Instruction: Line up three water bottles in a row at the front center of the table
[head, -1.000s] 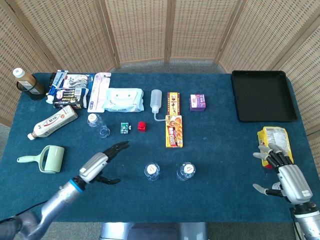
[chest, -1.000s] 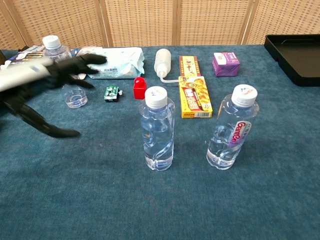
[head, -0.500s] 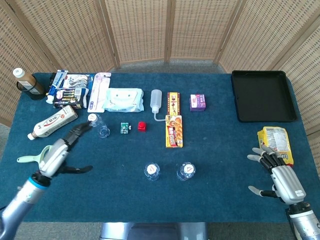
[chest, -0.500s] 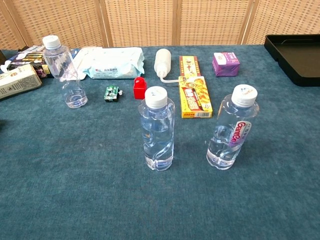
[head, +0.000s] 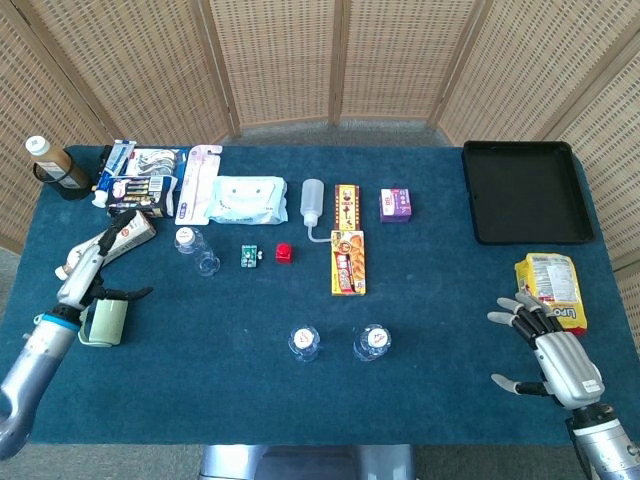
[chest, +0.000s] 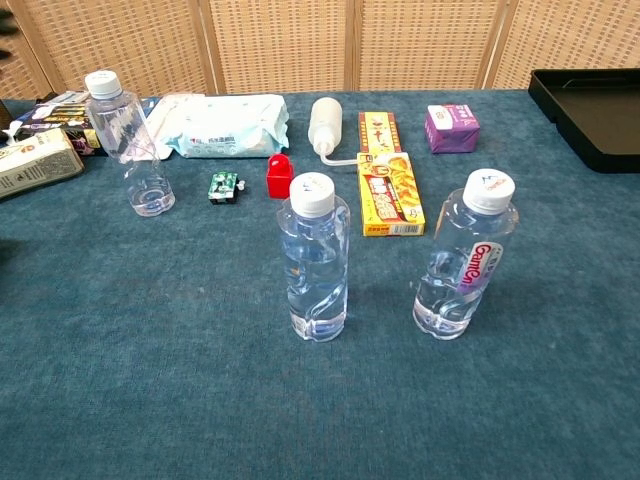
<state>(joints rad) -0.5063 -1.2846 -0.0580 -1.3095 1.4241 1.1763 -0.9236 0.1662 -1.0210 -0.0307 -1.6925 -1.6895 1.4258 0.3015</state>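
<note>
Blue cloth covers the bench (head: 440, 300). Two water bottles (chest: 318, 270) (chest: 464, 258) stand side by side front center; a third bottle (chest: 134, 145) stands well back-left. Only the head view shows the left hand (head: 88, 272) and right hand (head: 548, 345), both empty with fingers spread.

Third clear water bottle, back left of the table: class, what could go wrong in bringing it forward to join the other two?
The clear plastic water bottle with a white cap is tall and narrow, so a sideways knock may topple it. The small green-and-white object and the red cube lie close to its likely path and could be swept along.
</note>
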